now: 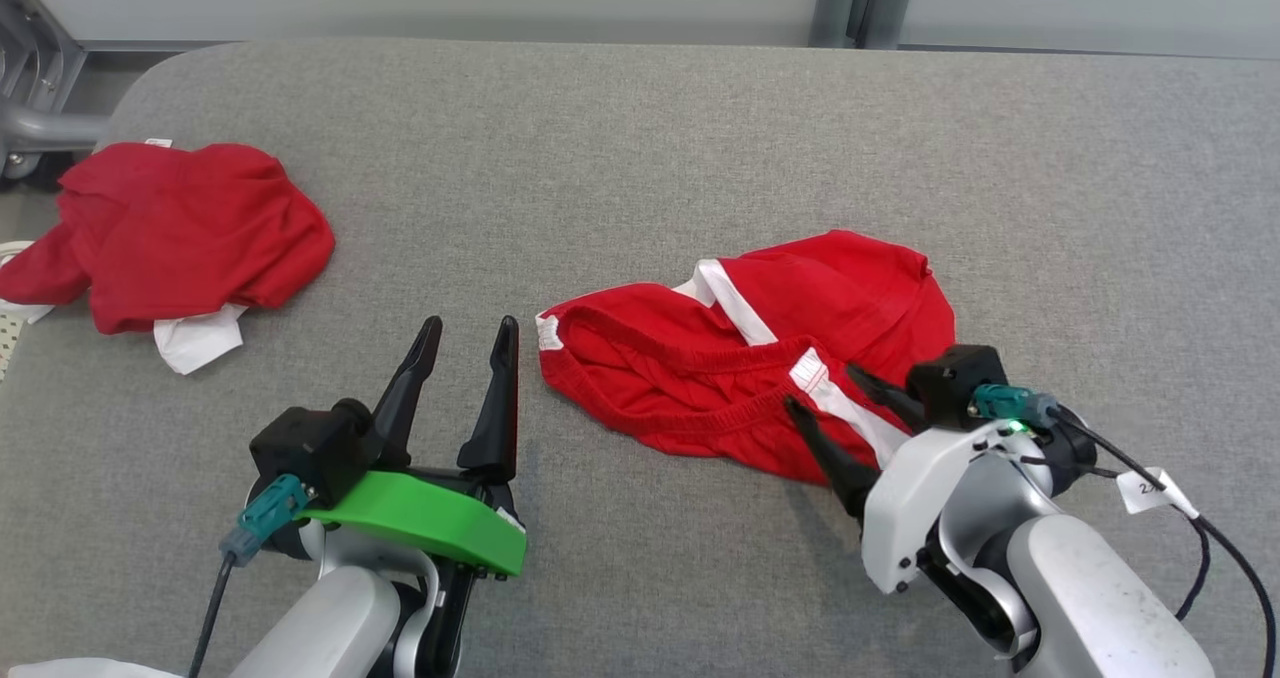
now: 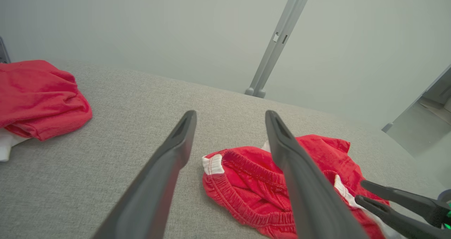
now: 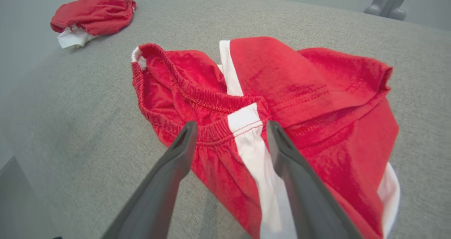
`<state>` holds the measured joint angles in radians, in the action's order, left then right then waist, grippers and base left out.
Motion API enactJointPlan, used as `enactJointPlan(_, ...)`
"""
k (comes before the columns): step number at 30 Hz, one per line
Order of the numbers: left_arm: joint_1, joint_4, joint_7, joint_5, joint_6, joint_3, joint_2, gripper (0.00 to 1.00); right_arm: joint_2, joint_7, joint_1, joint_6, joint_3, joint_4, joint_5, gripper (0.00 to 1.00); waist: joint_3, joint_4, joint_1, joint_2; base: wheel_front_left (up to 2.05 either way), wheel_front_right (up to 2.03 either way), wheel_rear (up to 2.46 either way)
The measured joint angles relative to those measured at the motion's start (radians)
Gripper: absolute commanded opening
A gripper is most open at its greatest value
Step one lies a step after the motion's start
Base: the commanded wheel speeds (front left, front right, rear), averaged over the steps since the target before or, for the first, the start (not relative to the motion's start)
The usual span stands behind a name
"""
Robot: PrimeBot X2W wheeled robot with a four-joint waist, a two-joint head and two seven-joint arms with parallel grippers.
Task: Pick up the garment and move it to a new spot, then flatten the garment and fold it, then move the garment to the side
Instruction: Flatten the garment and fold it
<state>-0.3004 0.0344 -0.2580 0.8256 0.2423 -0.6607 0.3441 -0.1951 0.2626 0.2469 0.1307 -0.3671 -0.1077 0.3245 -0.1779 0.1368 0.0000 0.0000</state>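
Crumpled red cloth shorts [image 1: 740,358] with white stripes look light and limp; their gathered elastic waistband [image 1: 715,415] suits pinching. Both the left claw [image 1: 470,324] and right claw [image 1: 822,386] stand spread.

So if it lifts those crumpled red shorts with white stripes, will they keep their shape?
Probably not: the red shorts lie in soft folds, so they'd likely droop. The gathered waistband looks elastic and may stretch when pulled.

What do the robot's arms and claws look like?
Pale arms, each ending in two long dark fingers. The left gripper has a green bracket, the right gripper a white shell. Both carry a black box, teal plug and cable; the right cable bears a white tag.
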Motion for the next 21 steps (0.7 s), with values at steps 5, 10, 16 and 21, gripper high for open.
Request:
enactJointPlan(5, -0.003, 0.002, 0.000, -0.001, -0.001, -0.005, -0.001, 1.00, -0.010, 0.033, -0.016, 0.000, 0.044, -0.011, -0.028, 1.00, 0.001, 0.007, 0.0000, 0.0000, 0.00, 0.00, 0.00)
enactJointPlan(10, -0.003, 0.004, 0.000, -0.001, -0.002, -0.005, -0.001, 1.00, 0.003, 0.058, -0.017, 0.000, 0.042, -0.057, -0.029, 1.00, -0.002, 0.015, 0.0000, 0.0000, 0.00, 0.00, 0.00)
enactJointPlan(16, -0.007, 0.005, 0.000, 0.000, -0.002, -0.007, -0.001, 1.00, 0.014, 0.055, -0.010, 0.000, 0.047, -0.128, -0.038, 0.45, -0.006, 0.026, 0.0000, 0.0000, 0.00, 0.00, 0.00)
enactJointPlan(21, -0.007, 0.010, 0.000, 0.001, -0.002, -0.008, 0.000, 1.00, 0.024, 0.023, 0.018, 0.000, -0.032, -0.108, -0.020, 0.00, -0.005, 0.033, 0.0000, 0.0000, 0.00, 0.00, 0.00)
